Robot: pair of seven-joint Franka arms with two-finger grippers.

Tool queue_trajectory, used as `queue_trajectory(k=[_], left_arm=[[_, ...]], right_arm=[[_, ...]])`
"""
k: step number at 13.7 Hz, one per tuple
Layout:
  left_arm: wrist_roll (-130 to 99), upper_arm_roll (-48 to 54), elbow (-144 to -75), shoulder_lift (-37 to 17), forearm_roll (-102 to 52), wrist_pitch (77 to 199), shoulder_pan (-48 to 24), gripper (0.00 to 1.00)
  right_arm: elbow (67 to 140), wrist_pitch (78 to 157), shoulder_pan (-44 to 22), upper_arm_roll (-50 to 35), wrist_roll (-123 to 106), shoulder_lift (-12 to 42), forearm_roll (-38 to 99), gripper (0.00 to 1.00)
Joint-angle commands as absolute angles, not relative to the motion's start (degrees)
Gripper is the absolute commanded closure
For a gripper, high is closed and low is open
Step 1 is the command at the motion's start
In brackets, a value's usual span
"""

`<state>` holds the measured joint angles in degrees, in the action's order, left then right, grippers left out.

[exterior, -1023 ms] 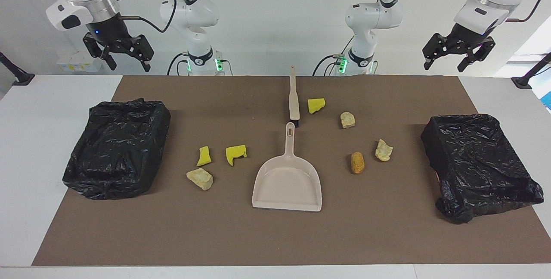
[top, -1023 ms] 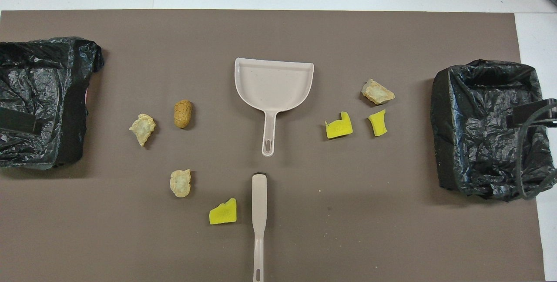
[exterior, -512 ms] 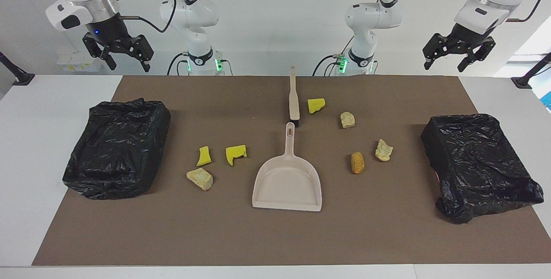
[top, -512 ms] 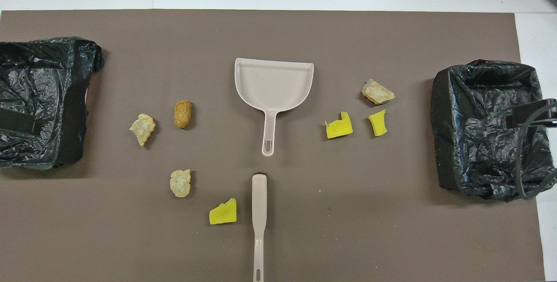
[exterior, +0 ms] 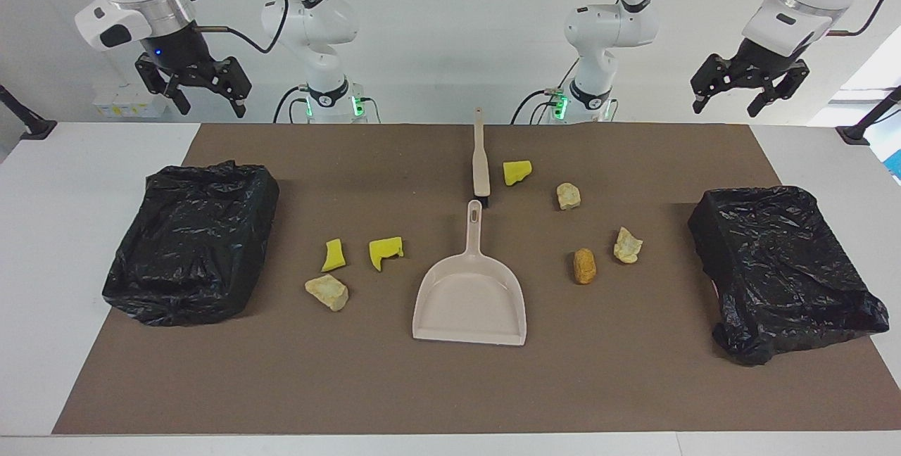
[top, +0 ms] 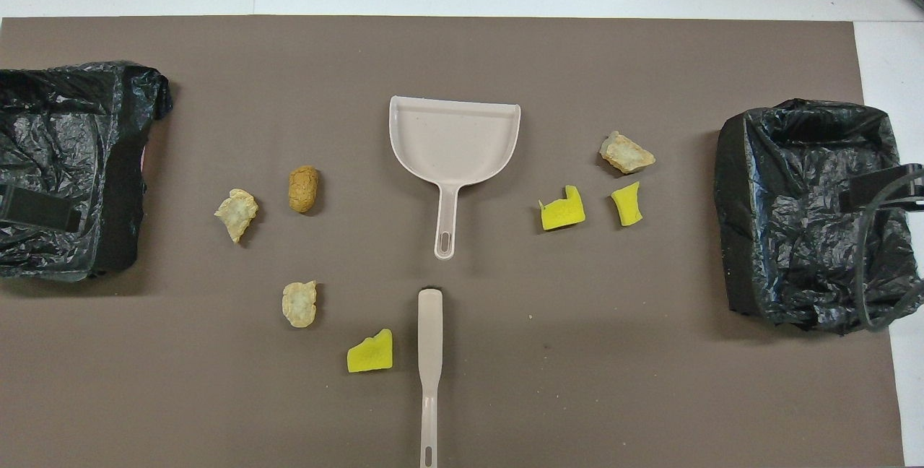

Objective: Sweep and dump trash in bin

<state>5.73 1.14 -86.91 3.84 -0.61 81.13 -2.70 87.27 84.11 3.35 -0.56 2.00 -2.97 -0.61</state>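
Both grippers have their jaws apart and hold nothing. The left gripper (exterior: 749, 93) hangs high over its own bin (exterior: 781, 269). The right gripper (exterior: 195, 86) hangs high over the second bin (exterior: 193, 241).

No trash is swept yet. Seven bits of trash (exterior: 584, 265) lie spread on the brown mat (exterior: 450, 385), some toward each bin. The dustpan (exterior: 470, 301) sits mid-mat, its handle pointing to the robots. The brush (exterior: 481, 160) lies in line with that handle, near the mat's edge by the robots.

To start well, one arm should grab the brush by its thin handle and the other the dustpan handle. Go down straight, so no bits get knocked away.
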Motion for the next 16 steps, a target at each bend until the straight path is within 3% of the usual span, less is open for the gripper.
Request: queue_trajectory(k=[1, 6, 11, 16], left_arm=[[4.75, 1.49, -90.61, 6.67, -0.35, 81.38, -5.35, 0.0], [-2.0, 1.58, -100.34, 11.85, -0.61, 85.59, -13.25, 0.0], [-13.68, 1.58, -109.15, 13.71, -1.14, 90.52, -23.36, 0.0], [-22.57, 1.67, -121.0, 16.61, -2.28, 100.17, -32.77, 0.0]], right_arm=[[88.15, 84.29, 3.43, -0.44, 3.16, -3.6, 0.62, 0.0], [90.94, 84.28, 3.08, -0.79, 3.6, -5.35, 0.7, 0.0], [96.15, 90.52, 1.94, -2.11, -7.04, -5.45, 1.4, 0.0], [91.95, 91.15, -1.75, -3.51, 3.07, 1.21, 4.39, 0.0]])
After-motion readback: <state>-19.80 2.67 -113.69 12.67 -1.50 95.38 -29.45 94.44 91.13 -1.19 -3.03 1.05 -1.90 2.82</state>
